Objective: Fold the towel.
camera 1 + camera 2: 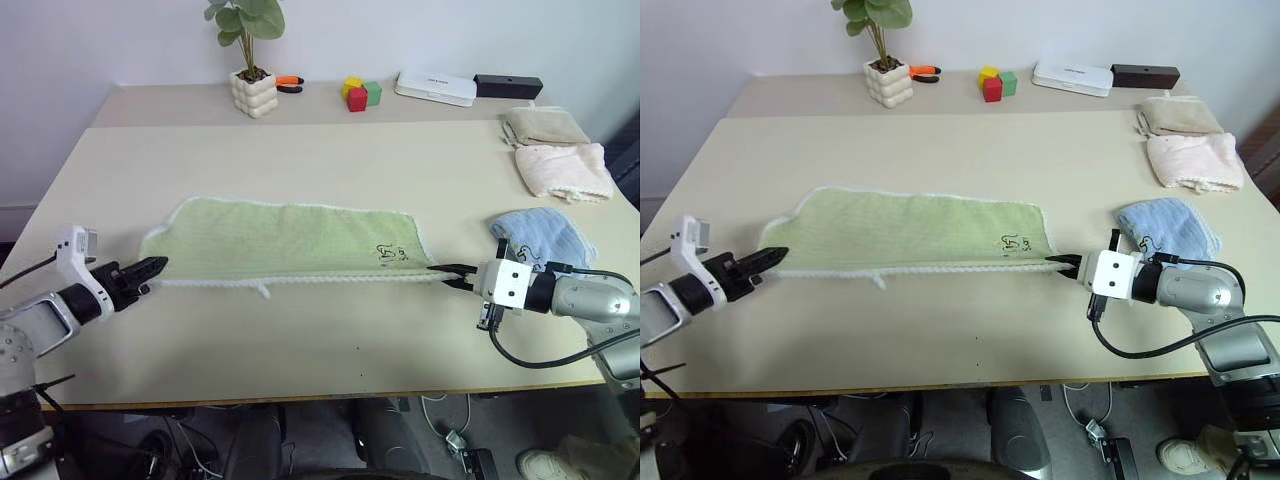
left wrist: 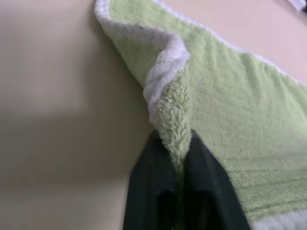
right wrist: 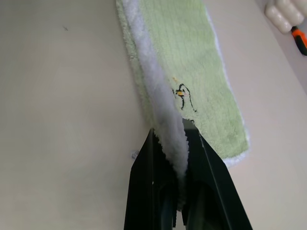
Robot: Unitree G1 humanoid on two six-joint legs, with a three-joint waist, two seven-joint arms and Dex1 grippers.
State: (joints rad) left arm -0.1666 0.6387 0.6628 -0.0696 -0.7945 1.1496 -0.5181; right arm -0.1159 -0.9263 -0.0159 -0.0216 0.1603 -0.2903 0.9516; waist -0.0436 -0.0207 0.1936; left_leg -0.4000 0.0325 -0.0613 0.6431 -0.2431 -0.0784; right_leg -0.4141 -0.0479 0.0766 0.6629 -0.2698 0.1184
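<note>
Both my grippers, left [image 2: 180, 191] and right [image 3: 180, 191], clamp towel [image 1: 290, 240] corners per wrist views; head views add lower-centre table [image 1: 300, 340].

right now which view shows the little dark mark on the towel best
The right wrist view: the dark mark sits close up on the towel, just beyond the right tool. Both eye views show it small, near the towel's right corner. The left wrist view has plain green cloth.
</note>
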